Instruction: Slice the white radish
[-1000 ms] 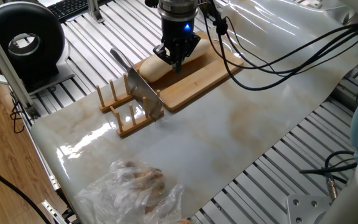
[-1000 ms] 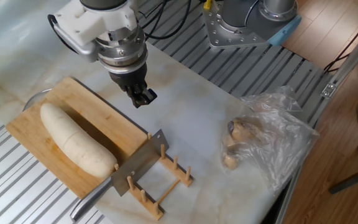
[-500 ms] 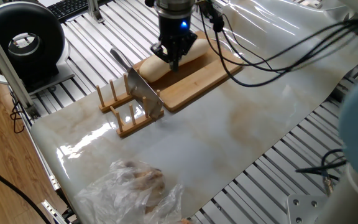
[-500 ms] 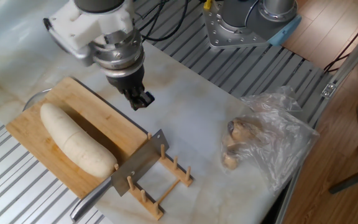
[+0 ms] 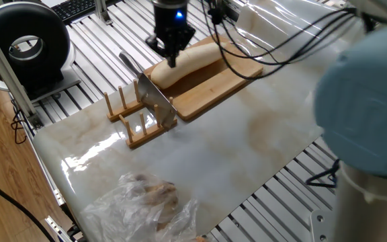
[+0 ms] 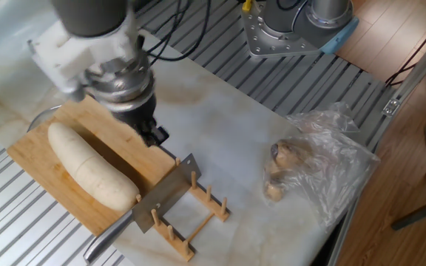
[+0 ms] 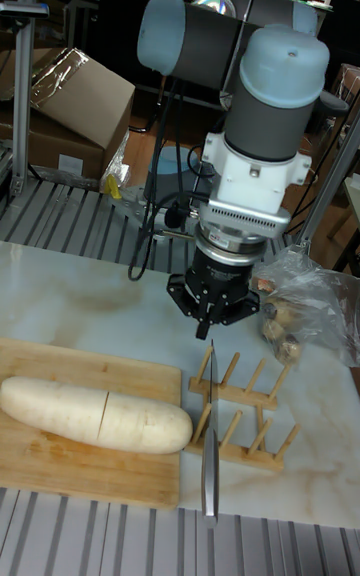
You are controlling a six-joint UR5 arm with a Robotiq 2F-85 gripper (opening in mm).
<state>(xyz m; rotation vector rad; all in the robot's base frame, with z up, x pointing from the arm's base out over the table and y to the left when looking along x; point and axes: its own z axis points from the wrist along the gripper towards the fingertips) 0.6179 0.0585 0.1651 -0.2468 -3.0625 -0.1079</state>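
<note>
- The white radish (image 6: 91,165) lies lengthwise on the wooden board (image 6: 128,151).
- The gripper (image 6: 154,137) hangs above the board's edge, near the knife (image 6: 165,193) in the rack (image 6: 198,210); fingers narrow, holding nothing.

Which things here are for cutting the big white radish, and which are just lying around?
For the job:
white radish
wooden board under it
knife resting in the wooden rack
gripper, above the board

Just lying about:
plastic bag with brownish contents
round black device
keyboard
</note>
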